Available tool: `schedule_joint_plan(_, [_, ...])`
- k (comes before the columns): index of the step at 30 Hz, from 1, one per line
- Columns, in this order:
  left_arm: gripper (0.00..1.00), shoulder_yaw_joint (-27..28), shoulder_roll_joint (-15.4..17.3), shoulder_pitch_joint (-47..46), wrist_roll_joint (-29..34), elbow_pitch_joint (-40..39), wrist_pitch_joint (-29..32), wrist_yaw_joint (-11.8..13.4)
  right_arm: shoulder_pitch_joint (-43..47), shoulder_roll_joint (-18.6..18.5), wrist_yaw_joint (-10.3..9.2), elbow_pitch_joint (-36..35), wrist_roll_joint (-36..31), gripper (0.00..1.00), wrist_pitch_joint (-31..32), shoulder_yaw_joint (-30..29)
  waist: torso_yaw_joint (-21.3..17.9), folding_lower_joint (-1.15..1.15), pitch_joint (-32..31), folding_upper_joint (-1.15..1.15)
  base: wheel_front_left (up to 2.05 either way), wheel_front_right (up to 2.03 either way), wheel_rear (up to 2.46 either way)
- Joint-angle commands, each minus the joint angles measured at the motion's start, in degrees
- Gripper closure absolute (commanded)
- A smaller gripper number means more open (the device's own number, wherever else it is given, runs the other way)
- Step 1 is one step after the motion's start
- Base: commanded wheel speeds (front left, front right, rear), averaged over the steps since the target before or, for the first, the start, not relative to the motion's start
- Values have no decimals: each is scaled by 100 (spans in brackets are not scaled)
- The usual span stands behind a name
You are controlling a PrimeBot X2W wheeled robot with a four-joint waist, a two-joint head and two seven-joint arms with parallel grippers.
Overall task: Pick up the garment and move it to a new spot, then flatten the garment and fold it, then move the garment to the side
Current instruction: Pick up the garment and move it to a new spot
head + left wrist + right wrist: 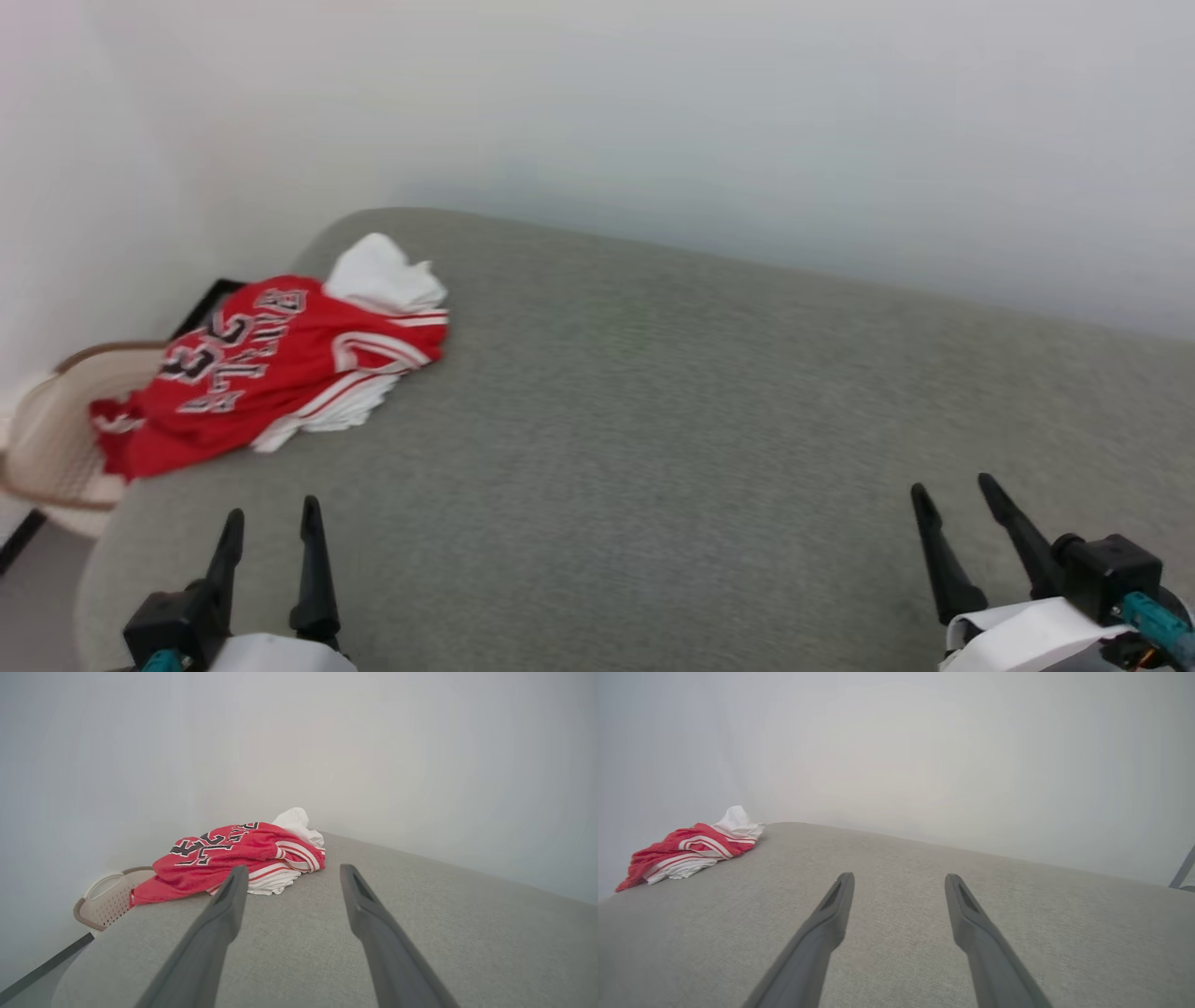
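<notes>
The garment [280, 359], a red jersey with white sleeves, striped trim and black lettering, lies crumpled at the far left corner of the grey table [700, 420], one edge hanging over the side. It also appears in the left wrist view as the garment [233, 854] and far left in the right wrist view as the garment [691, 849]. My left gripper [271, 518] is open, low at the left, well short of the jersey. My right gripper [952, 493] is open at the lower right, far from it. Both hold nothing.
A beige perforated basket [51, 439] stands off the table's left edge, partly under the hanging jersey, with a dark frame [201, 303] behind it. A pale wall [653, 112] runs close behind the table. Grey cloth surface stretches bare between the grippers.
</notes>
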Motion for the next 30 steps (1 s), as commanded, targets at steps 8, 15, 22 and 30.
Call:
schedule_joint_plan(8, [0,19,46,232,-102,-277,199,58,-5,33,-7,85,162,0,-43,289,946,0,-317,0,0,0,0])
schedule_joint_plan(15, [0,-1,142,165,-332,-397,478,-97,-88,-65,-7,111,194,0,-17,362,952,0,-231,0,0,0,0])
schedule_joint_plan(22, [0,-15,536,-478,-693,-305,1053,-338,-241,-223,-7,-29,153,0,121,277,644,0,208,0,0,0,0])
schedule_joint_plan(30, [0,114,1337,-1902,-1363,433,1841,-479,-653,-408,-7,-405,8,0,362,190,56,0,1107,0,0,0,0])
